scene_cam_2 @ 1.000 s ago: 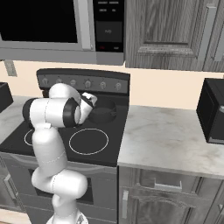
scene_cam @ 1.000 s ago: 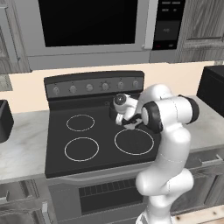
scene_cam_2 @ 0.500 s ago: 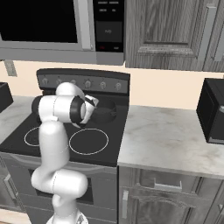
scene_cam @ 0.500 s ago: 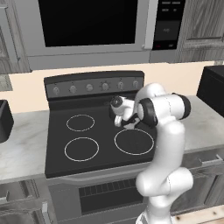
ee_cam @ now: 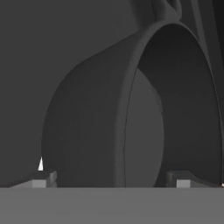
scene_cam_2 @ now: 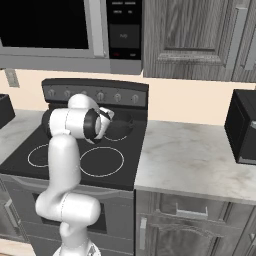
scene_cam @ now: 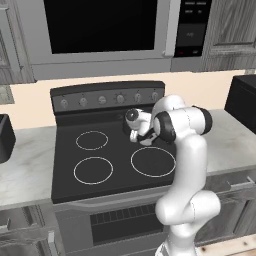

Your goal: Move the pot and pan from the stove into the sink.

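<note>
The pot (ee_cam: 131,113) looms close in the hand view, rolled onto its side there, dark grey with upright walls and a small loop handle at the top. It sits on the stove's (scene_cam: 112,147) back right burner, seen as a dark round shape (scene_cam_2: 122,122) in the right base view. My gripper (ee_cam: 113,179) is open, one fingertip (ee_cam: 43,178) outside the pot's wall and the other inside. From the base views my gripper (scene_cam: 132,129) (scene_cam_2: 109,119) hangs low over that burner. The pan and the sink are out of view.
Three white-ringed burners (scene_cam: 93,170) lie bare on the stove (scene_cam_2: 60,145). The knob panel (scene_cam: 107,97) rises just behind the pot. A marble counter (scene_cam_2: 195,160) runs to the right, with a black appliance (scene_cam_2: 242,127) at its far end. A microwave hangs above.
The hand has edged a little closer to the pot while the elbow swung. The jaws have stayed open and the pot has shifted back a little.
</note>
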{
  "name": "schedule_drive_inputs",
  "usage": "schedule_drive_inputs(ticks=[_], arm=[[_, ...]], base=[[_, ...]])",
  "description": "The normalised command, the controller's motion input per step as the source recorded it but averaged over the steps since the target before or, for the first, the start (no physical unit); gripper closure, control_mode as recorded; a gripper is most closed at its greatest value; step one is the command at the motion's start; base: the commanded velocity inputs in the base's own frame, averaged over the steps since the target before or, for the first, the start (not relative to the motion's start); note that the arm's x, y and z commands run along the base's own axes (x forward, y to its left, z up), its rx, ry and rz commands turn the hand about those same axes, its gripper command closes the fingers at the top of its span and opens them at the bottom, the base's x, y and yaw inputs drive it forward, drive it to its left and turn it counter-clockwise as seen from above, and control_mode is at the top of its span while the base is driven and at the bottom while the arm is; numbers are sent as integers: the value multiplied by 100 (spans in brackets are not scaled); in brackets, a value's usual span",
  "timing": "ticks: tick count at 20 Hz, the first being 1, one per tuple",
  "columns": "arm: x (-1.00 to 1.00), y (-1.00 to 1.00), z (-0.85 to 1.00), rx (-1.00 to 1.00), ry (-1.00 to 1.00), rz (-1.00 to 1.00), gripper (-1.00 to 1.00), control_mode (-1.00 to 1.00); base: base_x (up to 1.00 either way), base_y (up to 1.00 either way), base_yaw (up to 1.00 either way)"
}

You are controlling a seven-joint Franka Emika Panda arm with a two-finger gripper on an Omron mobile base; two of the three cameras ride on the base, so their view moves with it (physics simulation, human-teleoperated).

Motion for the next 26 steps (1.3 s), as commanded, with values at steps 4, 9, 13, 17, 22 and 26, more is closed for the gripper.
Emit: schedule_drive_inputs(ticks=[4,9,13,17,22,26], arm=[[17,0,-23,-1,5,0,100,-100],[1,0,-7,-1,2,0,100,-100],[-3,0,0,0,0,0,100,-100],[-18,-2,2,1,0,-3,100,-100],[-20,-11,28,7,0,-7,100,-100],[-25,-5,68,8,0,-5,100,-100]], base=[[0,0,0],[0,0,0],[0,0,0],[0,0,0],[0,0,0],[0,0,0]])
